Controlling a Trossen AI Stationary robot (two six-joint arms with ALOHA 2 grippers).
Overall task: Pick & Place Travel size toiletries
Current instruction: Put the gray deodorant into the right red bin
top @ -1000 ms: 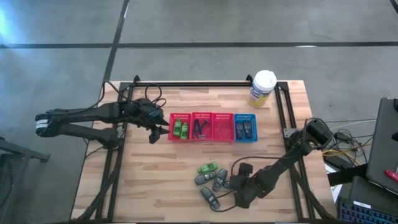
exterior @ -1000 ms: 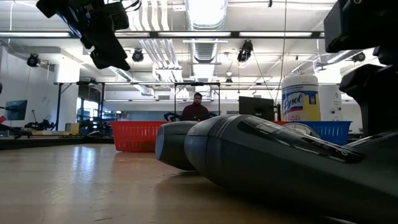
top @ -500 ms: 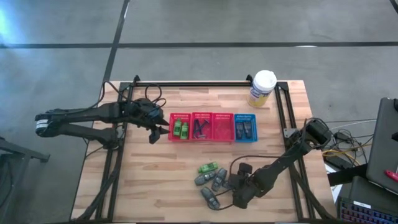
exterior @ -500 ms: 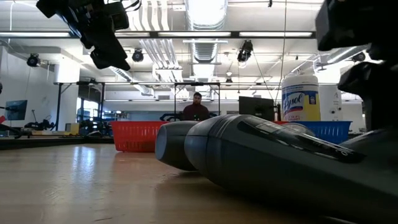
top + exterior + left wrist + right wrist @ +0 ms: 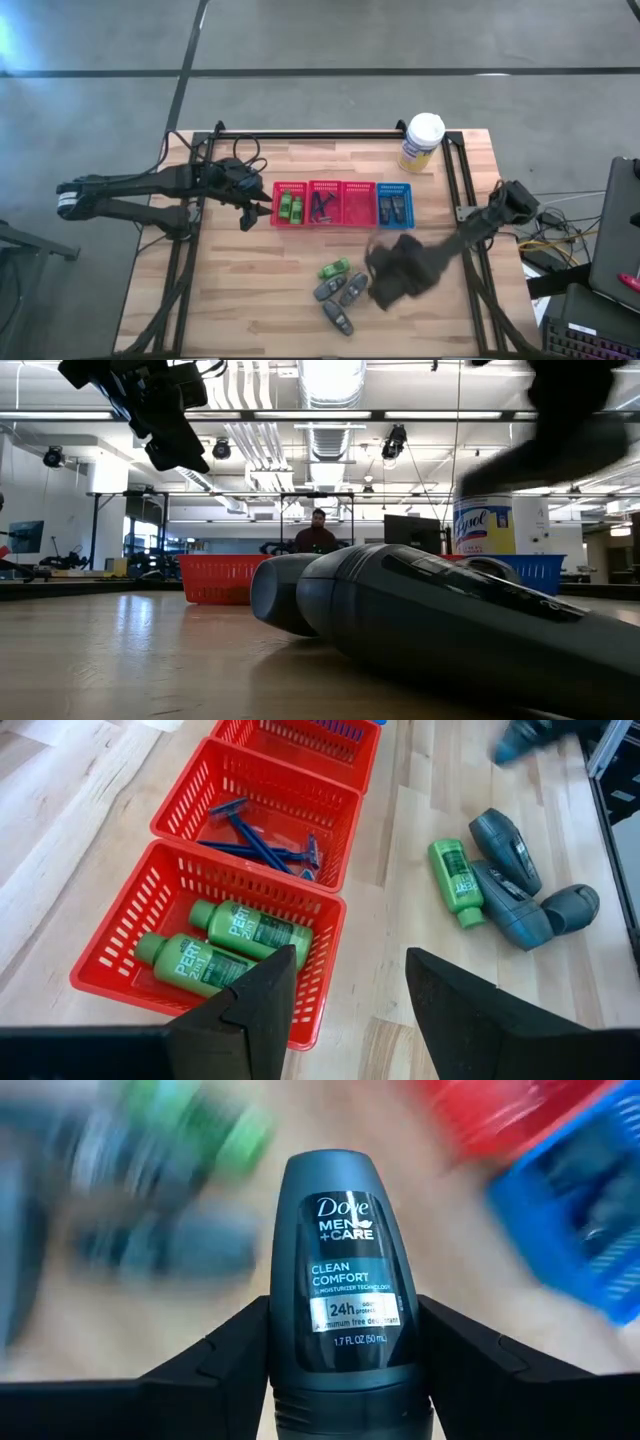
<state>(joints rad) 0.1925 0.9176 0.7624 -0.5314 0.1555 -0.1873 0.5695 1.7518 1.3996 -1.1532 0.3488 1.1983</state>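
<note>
Right gripper (image 5: 345,1370) pinches one grey deodorant (image 5: 346,1280) above the table (image 5: 250,290). Three deodorants (image 5: 340,295) and one green bottle (image 5: 334,269) lie loose; two bottles (image 5: 225,945) fill a red basket (image 5: 180,900). Left gripper (image 5: 345,995) is spread.

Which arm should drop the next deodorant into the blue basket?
Right: its gripper already clamps a Dove deodorant near the blue basket; the left gripper hangs open by the red baskets.

The wooden surface (image 5: 250,290) carries a row of three red baskets (image 5: 323,203) and a blue basket (image 5: 393,204), a yellow canister (image 5: 421,142), one green bottle (image 5: 334,269) and three grey deodorants (image 5: 339,295) near the right fingers (image 5: 385,285).
</note>
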